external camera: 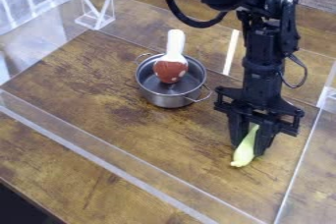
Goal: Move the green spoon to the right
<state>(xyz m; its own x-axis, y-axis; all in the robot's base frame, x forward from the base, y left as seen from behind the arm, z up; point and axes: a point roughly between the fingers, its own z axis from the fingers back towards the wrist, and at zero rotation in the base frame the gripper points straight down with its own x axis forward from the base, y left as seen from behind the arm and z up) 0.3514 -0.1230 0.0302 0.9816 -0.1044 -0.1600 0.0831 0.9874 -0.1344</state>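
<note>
The gripper (252,136) points down at the table (92,90) and its black fingers are squeezed tight on the green spoon (245,149); the spoon's yellow-green handle sticks out below the fingers, toward the camera, with its tip low on the wood; the spoon's metal end cannot be seen. To the left of the gripper, near but not touching, sits a small silver pot (170,82); a white-stemmed toy mushroom with a red cap (171,59) leans inside it. A clear plastic wall (144,184) runs along the table's front, closer to the camera than the gripper; far off to the back left stands a small clear stand (94,12).
</note>
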